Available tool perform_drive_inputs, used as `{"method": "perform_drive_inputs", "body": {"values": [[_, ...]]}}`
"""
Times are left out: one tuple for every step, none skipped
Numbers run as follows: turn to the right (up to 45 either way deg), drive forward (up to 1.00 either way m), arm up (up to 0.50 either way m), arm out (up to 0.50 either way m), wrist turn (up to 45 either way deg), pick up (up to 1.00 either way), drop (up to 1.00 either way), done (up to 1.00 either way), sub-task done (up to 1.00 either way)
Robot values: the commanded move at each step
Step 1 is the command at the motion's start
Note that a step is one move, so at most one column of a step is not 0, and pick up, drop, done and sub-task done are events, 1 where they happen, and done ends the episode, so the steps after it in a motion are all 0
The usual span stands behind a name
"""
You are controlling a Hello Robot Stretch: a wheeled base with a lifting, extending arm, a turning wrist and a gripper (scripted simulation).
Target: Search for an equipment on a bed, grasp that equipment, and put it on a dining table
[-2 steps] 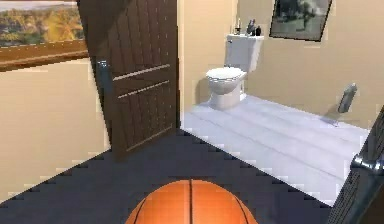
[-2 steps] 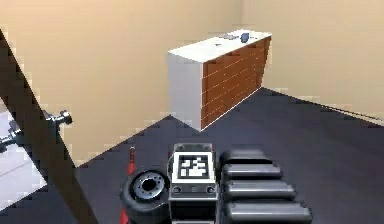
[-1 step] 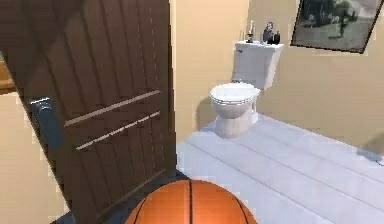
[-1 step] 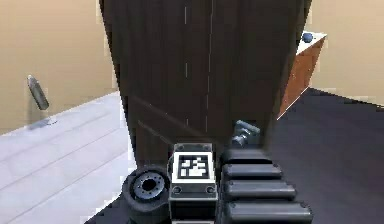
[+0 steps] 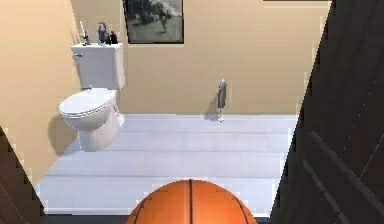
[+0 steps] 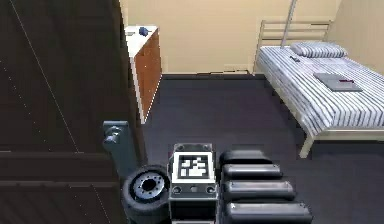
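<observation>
Jaws: can't tell apart or together. Their dark body sits low in the arm side view, left of a white marker square [image 6: 195, 166] and against a dark door [image 6: 60, 90]. The far end can't be made out, so can't tell if they hold anything.

Basketball [image 5: 192, 203]: orange with black seams, middle of the forward view's bottom edge, cut off by it, before a pale bathroom floor. Beyond it are a toilet [image 5: 92, 108] at left, a framed picture [image 5: 153, 20] on the back wall and a small grey upright thing [image 5: 221, 98] by that wall.

Arm side view's right: striped bed [image 6: 300, 100] with a pillow [image 6: 320, 50] and a flat dark item [image 6: 338, 81] on it. A wooden cabinet [image 6: 148, 70] stands near the door.
</observation>
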Motion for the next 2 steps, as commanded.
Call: {"method": "perform_drive_inputs", "body": {"values": [[0.0, 1.00, 0.00, 0.00, 0.0, 0.00, 0.00, 0.00, 0.00], [12.0, 0.00, 0.00, 0.00, 0.0, 0.00, 0.00, 0.00, 0.00]]}}
